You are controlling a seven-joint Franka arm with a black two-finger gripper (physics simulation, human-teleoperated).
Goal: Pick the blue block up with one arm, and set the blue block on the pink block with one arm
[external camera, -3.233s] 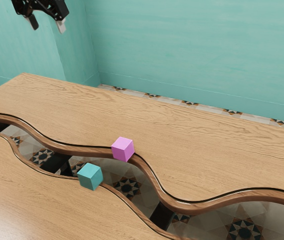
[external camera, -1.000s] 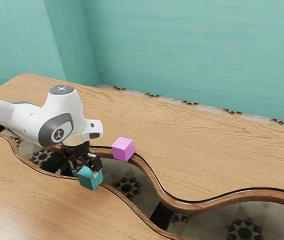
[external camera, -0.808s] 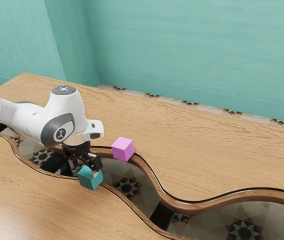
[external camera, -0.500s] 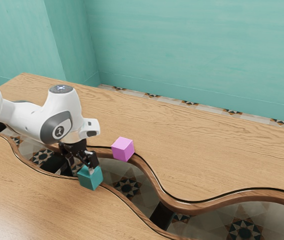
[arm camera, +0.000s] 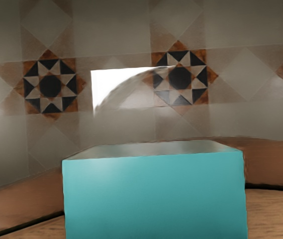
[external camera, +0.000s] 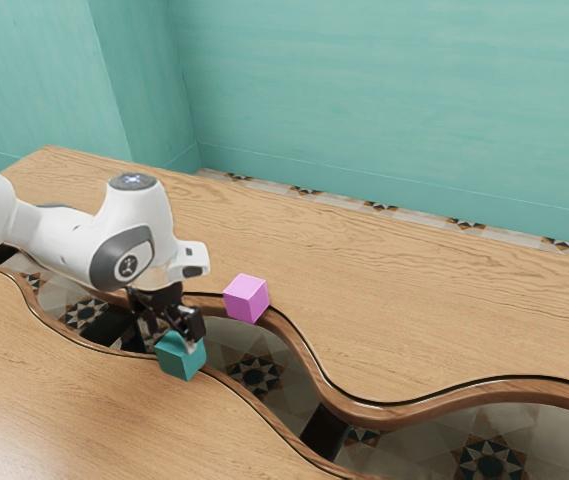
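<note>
The blue block (external camera: 180, 359) sits at the wavy edge of the near wooden table (external camera: 54, 410), right by the gap. My gripper (external camera: 173, 332) has come down on it from above, and its black fingers (external camera: 193, 327) press the block's upper sides, shut on it. In the wrist view the blue block (arm camera: 153, 194) looms just under my hand, with patterned floor behind it. The pink block (external camera: 246, 297) rests on the curved edge of the far table (external camera: 384, 290), a short way to the exterior view's right of and behind my gripper.
A winding gap (external camera: 264, 375) between the two tabletops shows the tiled floor below. Teal walls (external camera: 384, 90) close the back. My white arm (external camera: 74, 245) reaches in from the exterior view's left across the gap.
My arm came down from high at the upper left to the blue block. Over the last second my hand only shifted slightly above it, and the block stayed in place.
</note>
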